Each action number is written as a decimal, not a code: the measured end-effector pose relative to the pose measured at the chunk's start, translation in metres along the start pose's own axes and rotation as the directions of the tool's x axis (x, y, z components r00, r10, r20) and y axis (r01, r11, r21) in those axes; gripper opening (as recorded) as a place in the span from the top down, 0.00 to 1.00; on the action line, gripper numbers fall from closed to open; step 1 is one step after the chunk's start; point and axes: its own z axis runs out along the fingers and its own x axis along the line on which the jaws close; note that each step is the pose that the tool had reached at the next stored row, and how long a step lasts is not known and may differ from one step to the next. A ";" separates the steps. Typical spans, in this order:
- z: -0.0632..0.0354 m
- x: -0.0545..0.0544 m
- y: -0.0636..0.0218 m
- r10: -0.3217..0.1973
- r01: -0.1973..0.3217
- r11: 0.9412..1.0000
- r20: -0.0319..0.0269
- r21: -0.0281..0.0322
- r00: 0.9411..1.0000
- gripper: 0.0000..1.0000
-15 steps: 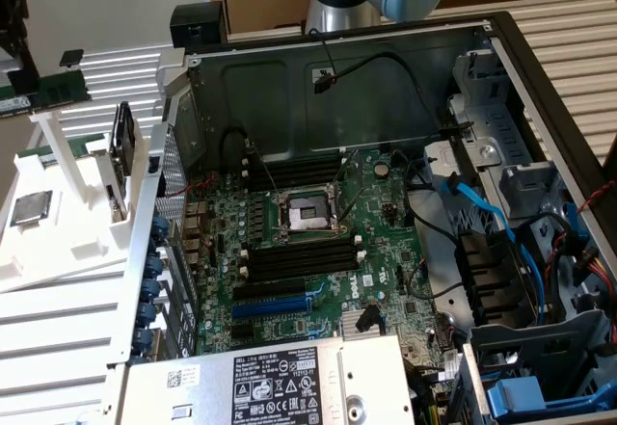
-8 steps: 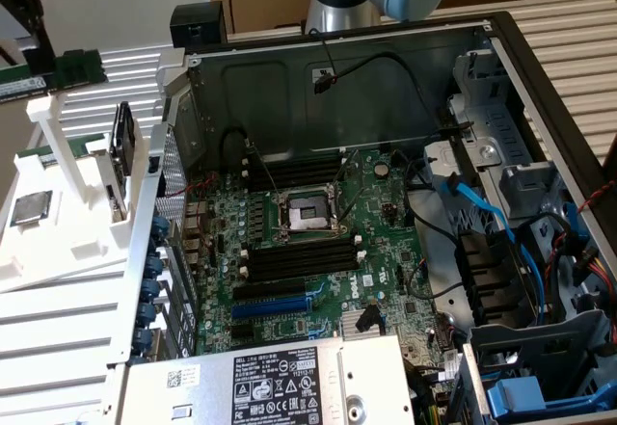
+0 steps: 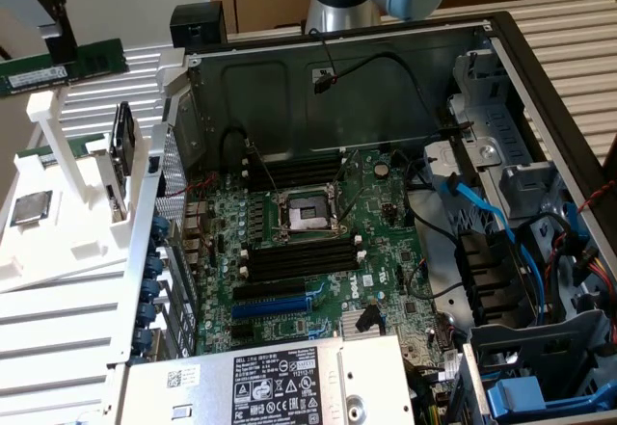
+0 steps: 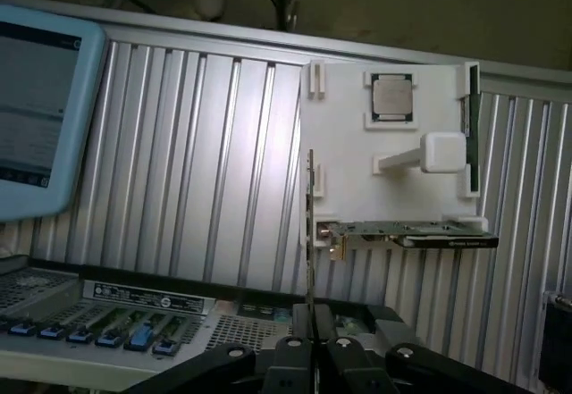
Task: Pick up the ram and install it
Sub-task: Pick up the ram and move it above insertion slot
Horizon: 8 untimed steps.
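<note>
My end effector (image 3: 64, 51) (image 4: 313, 345) is clamped on the ram (image 3: 96, 61) (image 4: 310, 224). In the wrist view its fingers are pressed together, with the stick's thin edge rising from between them. In the exterior view the ram hangs roughly level in the air at the far left, its white label facing the camera, above the white fixture (image 3: 72, 252). On that fixture below it I see a tall white post (image 3: 48, 126), a square silver processor chip (image 3: 29, 208), a graphics card (image 3: 122, 150) standing on edge and a second green stick (image 3: 63, 146). The fixture sits on the ribbed surface (image 3: 58, 338). To the exterior view's right lies the open computer case (image 3: 386, 78), well apart from the ram. On its motherboard (image 3: 386, 213), long black slots (image 3: 294, 256) run on either side of the processor socket (image 3: 304, 215). A power supply (image 3: 280, 386) sits at the near edge.
</note>
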 end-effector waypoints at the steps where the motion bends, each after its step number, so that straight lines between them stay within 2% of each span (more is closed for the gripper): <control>1: -0.0005 0.000 -0.0030 0.000 0.000 1.000 0.000 0.000 1.000 0.87; 3: -0.0019 0.001 -0.0120 0.000 0.000 1.000 0.000 0.000 1.000 0.87; 8: -0.0032 0.003 -0.0268 0.000 0.000 1.000 0.000 0.000 1.000 0.87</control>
